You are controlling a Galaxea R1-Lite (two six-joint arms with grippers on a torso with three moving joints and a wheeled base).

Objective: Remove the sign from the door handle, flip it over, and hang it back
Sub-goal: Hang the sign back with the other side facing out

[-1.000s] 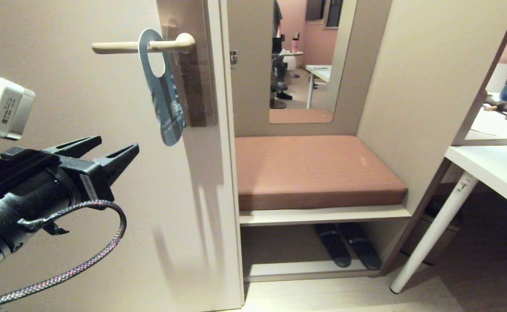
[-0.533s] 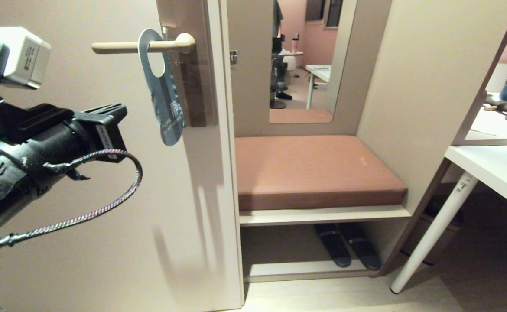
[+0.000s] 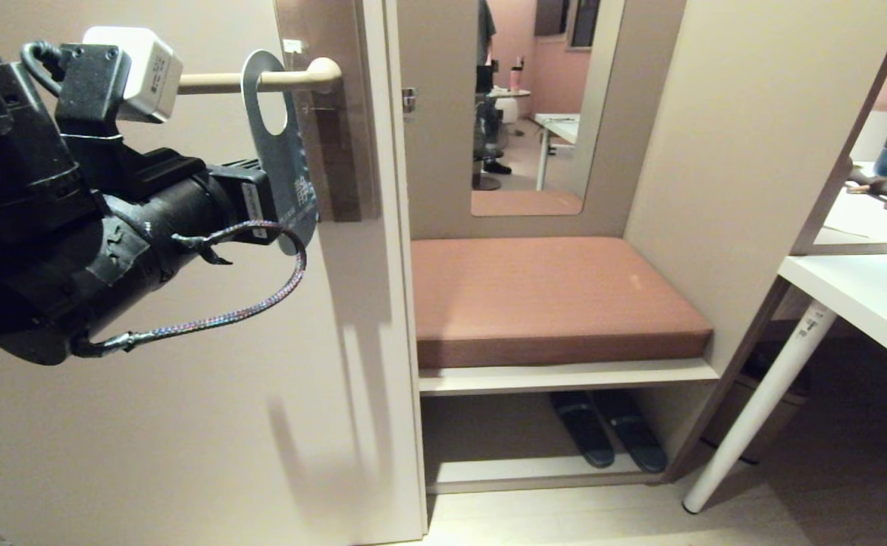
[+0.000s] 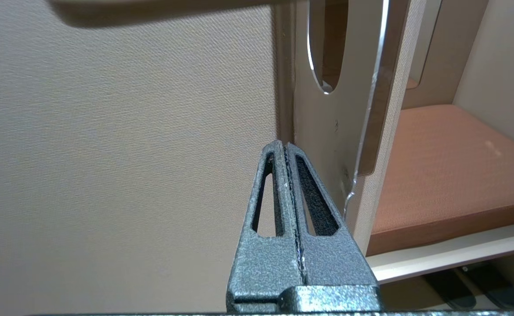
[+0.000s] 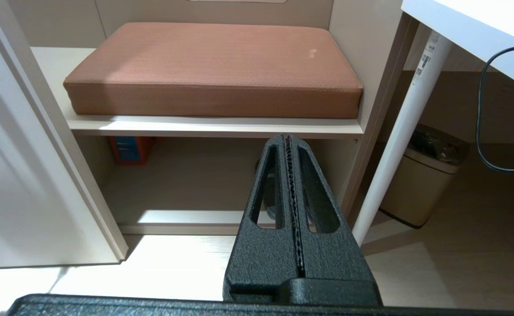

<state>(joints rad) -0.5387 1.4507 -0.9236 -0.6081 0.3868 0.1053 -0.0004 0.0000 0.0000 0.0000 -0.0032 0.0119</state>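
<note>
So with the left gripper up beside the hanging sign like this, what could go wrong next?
1. The left gripper is shut with nothing between its fingers, beside the sign; pushing on would probably shove or swing the card rather than catch it.
2. The sign still hangs on the door handle; a sideways knock might slide it along the bar.

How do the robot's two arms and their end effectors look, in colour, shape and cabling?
The left arm is black, with a white box on top and a braided cable. Both end effectors, left and right, have dark textured tapered fingers with slotted cut-outs.
</note>
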